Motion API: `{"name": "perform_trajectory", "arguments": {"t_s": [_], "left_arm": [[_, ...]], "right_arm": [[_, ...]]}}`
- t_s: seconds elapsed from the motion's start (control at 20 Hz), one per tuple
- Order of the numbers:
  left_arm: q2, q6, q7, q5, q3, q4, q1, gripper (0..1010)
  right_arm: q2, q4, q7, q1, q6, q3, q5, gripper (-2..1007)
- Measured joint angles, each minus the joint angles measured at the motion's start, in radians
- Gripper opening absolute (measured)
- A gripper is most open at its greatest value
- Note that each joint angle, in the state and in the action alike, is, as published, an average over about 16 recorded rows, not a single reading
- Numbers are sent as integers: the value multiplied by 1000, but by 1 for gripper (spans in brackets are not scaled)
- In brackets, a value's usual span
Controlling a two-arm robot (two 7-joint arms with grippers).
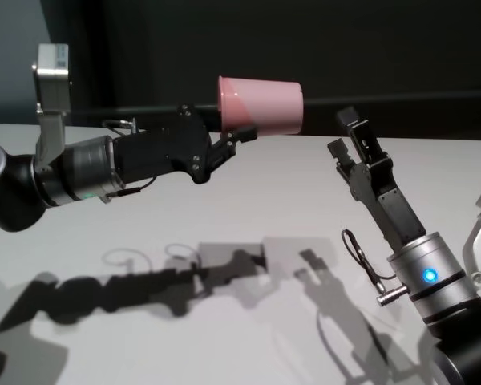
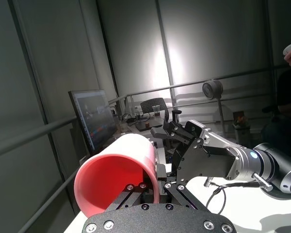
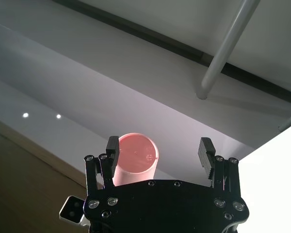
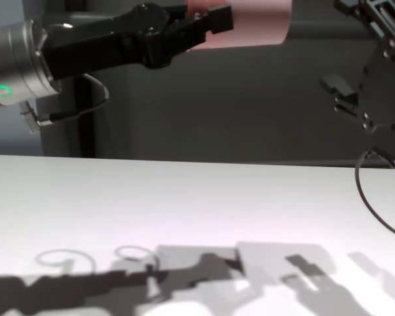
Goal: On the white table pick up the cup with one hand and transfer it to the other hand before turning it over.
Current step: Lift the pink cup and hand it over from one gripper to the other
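In the chest view the small salmon-pink plastic cup is cut off by the top edge, its rim end hidden behind the left gripper's black fingers; the right gripper is cropped at the right edge, its fingertips visible there

The cup hangs on its side above the tabletop, mouth to the left, base to the right. The left tool grips it at the rim from the left. The right tool, fingers apart, sits just right of the cup's base, not touching it.
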Motion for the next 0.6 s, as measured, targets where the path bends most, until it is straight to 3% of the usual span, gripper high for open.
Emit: {"name": "perform_trajectory", "arguments": {"t_s": [0.6], "left_arm": [[0,0,0,0,0,0,0,48]], "right_arm": [[7,1,-1,14,1,-29,42,1002]]}}
